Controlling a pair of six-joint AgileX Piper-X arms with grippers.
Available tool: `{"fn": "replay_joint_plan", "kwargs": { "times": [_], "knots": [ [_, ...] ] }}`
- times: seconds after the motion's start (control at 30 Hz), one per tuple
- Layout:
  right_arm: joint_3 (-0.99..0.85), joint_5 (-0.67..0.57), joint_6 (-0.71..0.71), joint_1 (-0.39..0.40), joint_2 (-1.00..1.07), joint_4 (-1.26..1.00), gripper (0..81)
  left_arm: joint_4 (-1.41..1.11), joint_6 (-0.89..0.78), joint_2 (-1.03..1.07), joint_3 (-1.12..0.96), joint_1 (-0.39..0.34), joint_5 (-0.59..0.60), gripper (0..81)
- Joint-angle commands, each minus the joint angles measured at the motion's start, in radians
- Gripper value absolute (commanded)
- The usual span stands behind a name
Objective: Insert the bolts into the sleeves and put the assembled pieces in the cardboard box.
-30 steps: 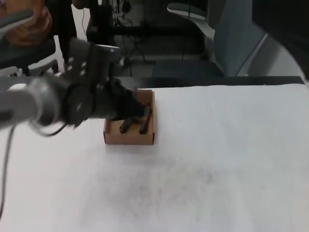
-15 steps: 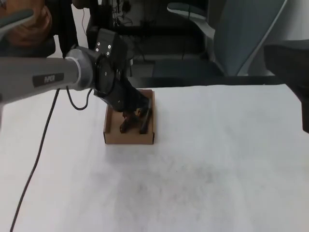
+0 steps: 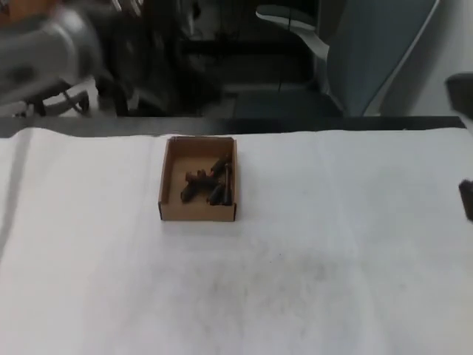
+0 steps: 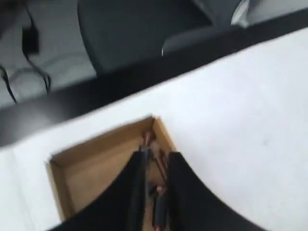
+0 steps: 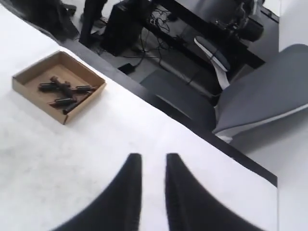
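Assembled pieces [image 3: 211, 183] are lying heaped inside the cardboard box [image 3: 197, 211], upper-left of centre on the white surface [image 3: 332, 259], likely all delivered. Left hand [image 4: 159, 155] is hovering over the box, narrow gap, empty; right hand [image 5: 152, 158] well apart, narrow, empty.

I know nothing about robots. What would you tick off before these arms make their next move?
1. Box upright on the bench, opening unobstructed: ok.
2. Pieces lie inside the box: ok.
3. Every bolt fully seated in its sleeve: cannot tell.
4. Left tool above the box, fingers slightly apart, holding nothing: ok.
5. Right tool over the bench away from the box, holding nothing: ok.
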Motion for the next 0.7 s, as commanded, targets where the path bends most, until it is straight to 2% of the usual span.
{"fn": "replay_joint_plan", "kwargs": {
  "times": [0.0, 0.17, 0.37, 0.53, 0.67],
  "knots": [
    [-0.003, -0.002, 0.017, -0.069, -0.026, -0.003, 0.1, 0.015, 0.095, -0.182, -0.008, 0.004, -0.006, 1.3],
    [0.004, -0.036, 0.036, -0.153, -0.157, -0.037, 0.6, 0.018, 0.127, -0.502, 0.071, 0.063, -0.066, 1.7],
    [0.139, -0.123, 0.091, -0.174, -0.409, -0.054, 0.6, 0.1, 0.136, -0.913, 0.313, 0.269, -0.068, 1.7],
    [0.402, -0.217, 0.123, -0.174, -0.552, -0.289, 0.6, 0.103, 0.071, -1.214, 0.514, 0.418, 0.091, 1.7],
    [0.664, -0.279, 0.148, -0.174, -0.526, -0.509, 0.6, 0.103, -0.025, -1.371, 0.657, 0.481, 0.187, 1.7]
  ]
}}
